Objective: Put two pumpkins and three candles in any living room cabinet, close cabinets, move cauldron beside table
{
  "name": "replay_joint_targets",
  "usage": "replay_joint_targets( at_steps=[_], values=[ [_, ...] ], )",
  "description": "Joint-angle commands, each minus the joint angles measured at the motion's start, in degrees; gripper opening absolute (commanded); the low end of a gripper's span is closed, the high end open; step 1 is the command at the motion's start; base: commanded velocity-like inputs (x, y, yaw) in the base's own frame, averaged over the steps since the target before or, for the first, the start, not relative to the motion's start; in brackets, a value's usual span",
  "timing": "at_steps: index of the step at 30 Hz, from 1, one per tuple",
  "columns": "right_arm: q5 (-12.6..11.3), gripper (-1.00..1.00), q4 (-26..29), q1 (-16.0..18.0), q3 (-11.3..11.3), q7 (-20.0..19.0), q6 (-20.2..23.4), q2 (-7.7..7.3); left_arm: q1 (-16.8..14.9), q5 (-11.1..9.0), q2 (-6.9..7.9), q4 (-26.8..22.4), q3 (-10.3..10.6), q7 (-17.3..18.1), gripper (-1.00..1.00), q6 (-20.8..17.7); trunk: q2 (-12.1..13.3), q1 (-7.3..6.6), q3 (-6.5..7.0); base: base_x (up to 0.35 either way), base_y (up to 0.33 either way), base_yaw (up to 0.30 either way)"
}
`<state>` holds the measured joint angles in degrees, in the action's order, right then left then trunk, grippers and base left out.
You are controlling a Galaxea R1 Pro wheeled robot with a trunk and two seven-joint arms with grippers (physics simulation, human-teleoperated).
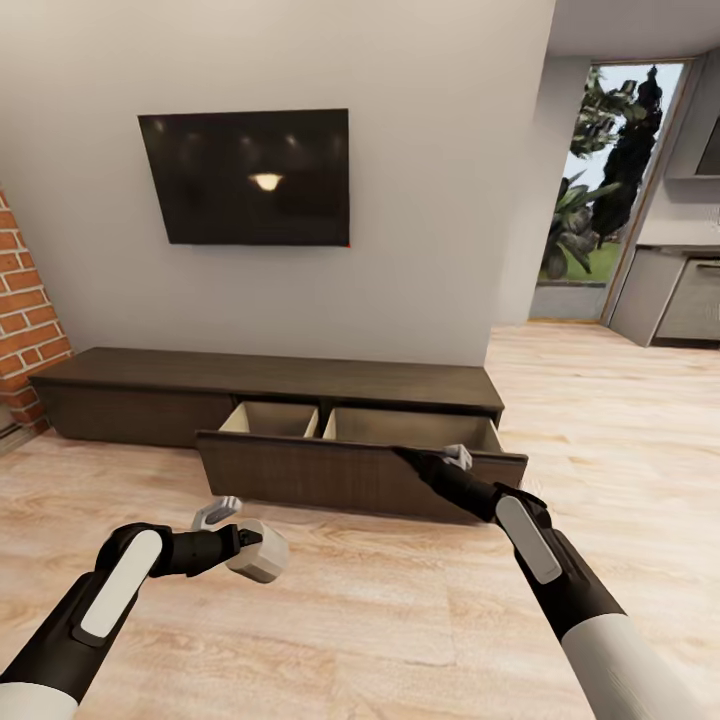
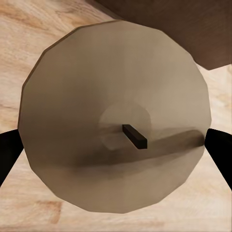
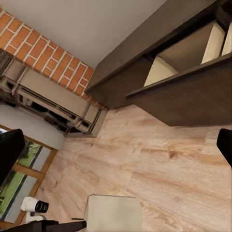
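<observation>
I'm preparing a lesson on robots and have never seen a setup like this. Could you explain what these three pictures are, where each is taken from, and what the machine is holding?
This is a simulated two-armed robot in a living room. The large picture comes from a camera on its head, looking down over both arms. The other two come from cameras near each gripper. The left gripper is shut on a squat grey-brown candle; the left wrist picture shows the candle's top and dark wick close up. The right gripper holds nothing and sits at the front edge of the open drawer of the long dark-brown TV cabinet. The drawer's pale interior looks empty in its visible part. A television hangs above.
</observation>
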<state>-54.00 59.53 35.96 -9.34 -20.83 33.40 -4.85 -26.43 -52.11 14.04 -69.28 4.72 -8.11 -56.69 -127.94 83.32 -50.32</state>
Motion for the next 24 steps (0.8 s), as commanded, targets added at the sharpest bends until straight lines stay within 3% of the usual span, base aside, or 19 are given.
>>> replay_joint_targets(
  at_steps=[1, 24],
  values=[
    [-0.4, 1.0, 0.0, 0.0, -0.1, 0.0, 0.2, -0.26, 0.0, -0.6, 0.04, -0.1, 0.1, -0.6, -1.0, -0.1, 0.4, -0.24, 0.05, 0.0, 0.0, -0.099],
    [-0.9, 1.0, -2.1, 0.0, 1.7, -0.2, 0.0, -0.68, 0.0, -0.6, 0.1, -0.1, 0.1, -0.6, -1.0, -0.1, 9.6, -5.29, 2.58, 0.0, 0.0, -0.175]
  ],
)
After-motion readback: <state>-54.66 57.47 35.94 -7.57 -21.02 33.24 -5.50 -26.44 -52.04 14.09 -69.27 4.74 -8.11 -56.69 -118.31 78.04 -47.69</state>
